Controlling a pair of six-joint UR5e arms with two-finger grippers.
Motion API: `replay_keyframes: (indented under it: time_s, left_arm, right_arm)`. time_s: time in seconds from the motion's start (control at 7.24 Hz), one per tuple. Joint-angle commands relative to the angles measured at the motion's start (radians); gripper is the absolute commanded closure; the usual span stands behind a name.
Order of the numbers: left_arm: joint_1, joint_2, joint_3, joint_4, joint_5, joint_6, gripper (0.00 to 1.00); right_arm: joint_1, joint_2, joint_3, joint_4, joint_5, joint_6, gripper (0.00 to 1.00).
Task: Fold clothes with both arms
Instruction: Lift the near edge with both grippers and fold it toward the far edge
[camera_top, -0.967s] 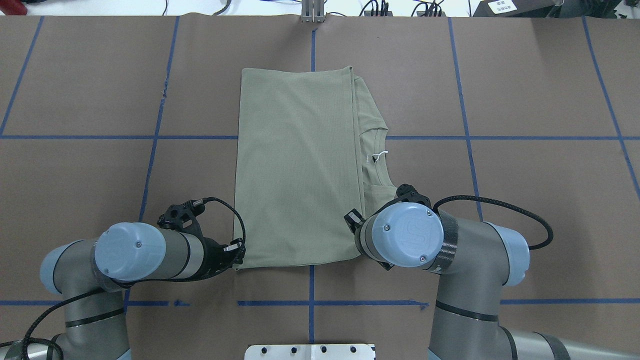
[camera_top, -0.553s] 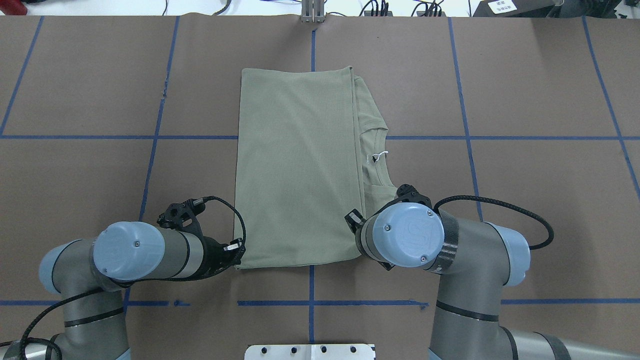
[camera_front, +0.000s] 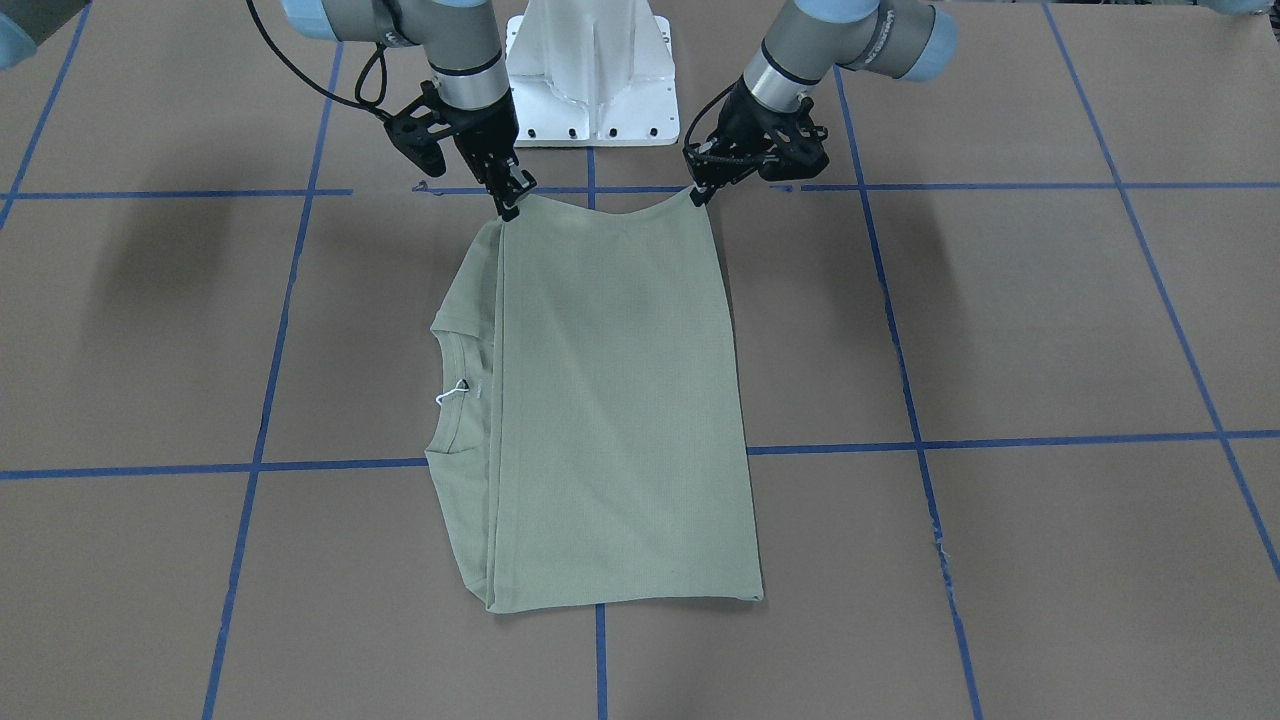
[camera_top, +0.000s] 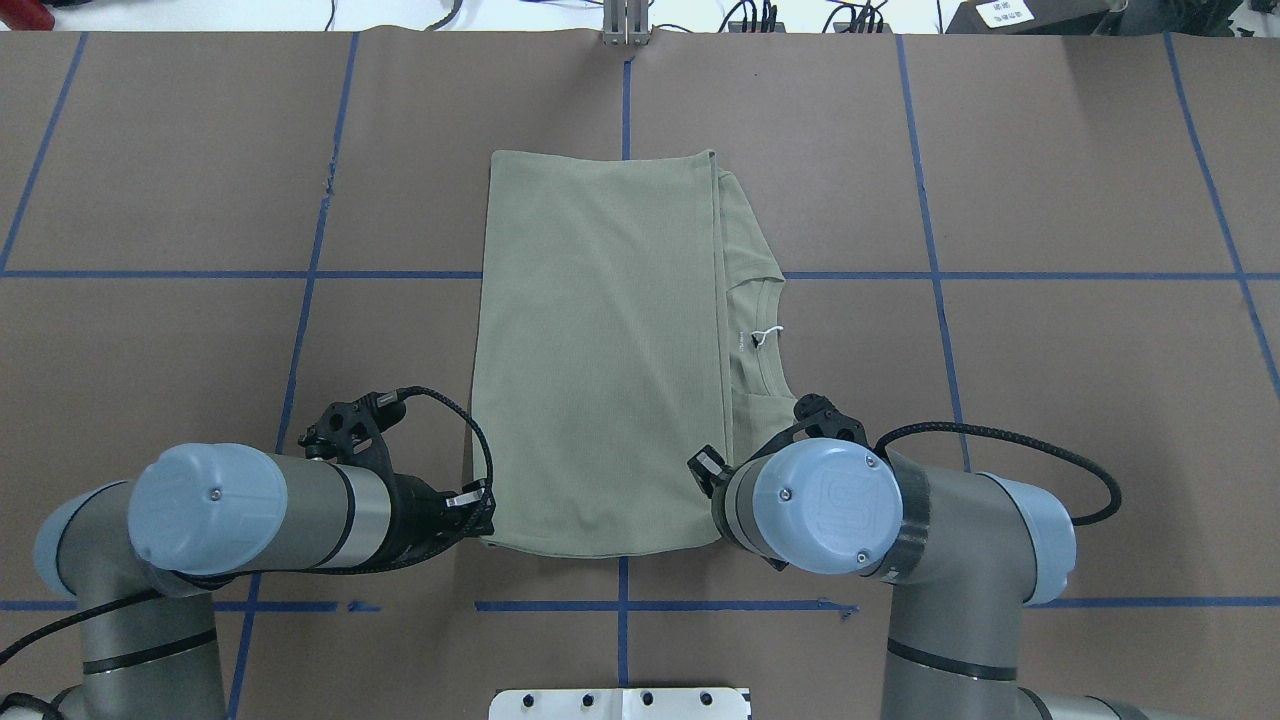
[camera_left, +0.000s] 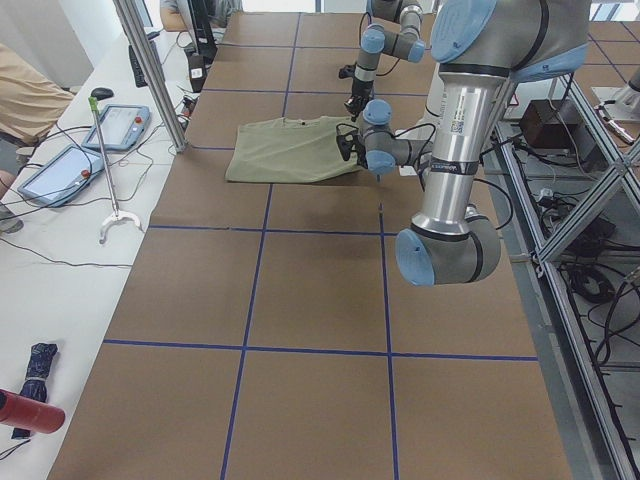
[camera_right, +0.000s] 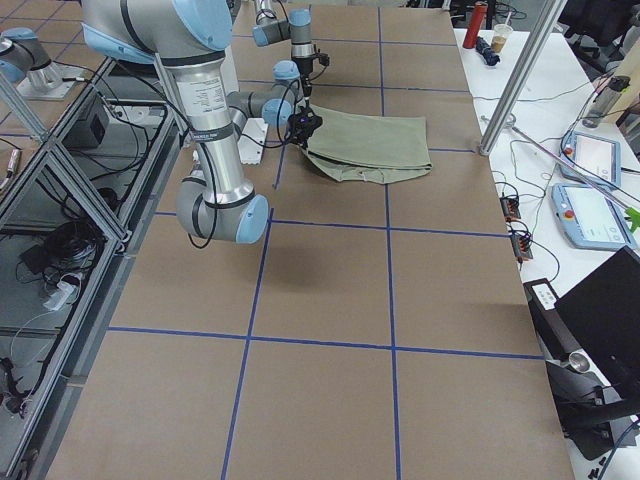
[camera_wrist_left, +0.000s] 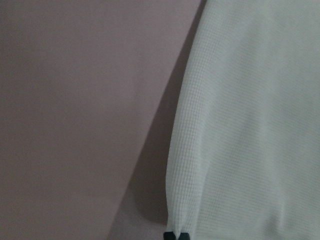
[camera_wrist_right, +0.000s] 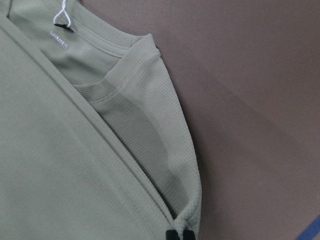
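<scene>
Sage-green shirt (camera_front: 620, 400) folded flat, left jaws and right jaws clamped on corners (robot side)

Setting: robotics lab. Evidence: left arm (camera_top: 250, 510) and right arm (camera_top: 900, 520) on a white pedestal base (camera_front: 590, 70), at a tabletop (camera_top: 1100, 150) papered brown and gridded with blue tape lines (camera_top: 930, 275). Aluminium framing (camera_right: 62, 152) on the robot's side, cable bundles (camera_right: 65, 245) beneath. White side bench (camera_left: 40, 290) along the far edge carries teach pendants (camera_left: 122, 125).
</scene>
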Motion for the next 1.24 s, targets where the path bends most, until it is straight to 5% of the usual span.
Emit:
replay_keyframes:
  time_s: [0.0,0.28,0.41,0.83,1.11]
  left_arm:
    - [0.001,0.009,-0.093,0.001,-0.078,-0.006,1.00]
    - [-0.034,0.008,-0.253,0.130,-0.160,-0.008,1.00]
    - [-0.091,-0.024,-0.244,0.145,-0.165,0.001,1.00]
    - [-0.284,-0.208,-0.001,0.136,-0.168,0.112,1.00]
    - [-0.324,-0.231,0.093,0.131,-0.165,0.211,1.00]
  right_arm:
    - [-0.036,-0.079,0.199,-0.055,0.002,0.101,1.00]
    - [0.008,-0.045,0.315,-0.170,0.001,0.159,1.00]
    - [0.073,-0.020,0.310,-0.170,0.010,0.156,1.00]
    - [0.248,0.058,0.129,-0.146,0.036,-0.002,1.00]
    - [0.279,0.080,-0.069,0.065,0.047,-0.007,1.00]
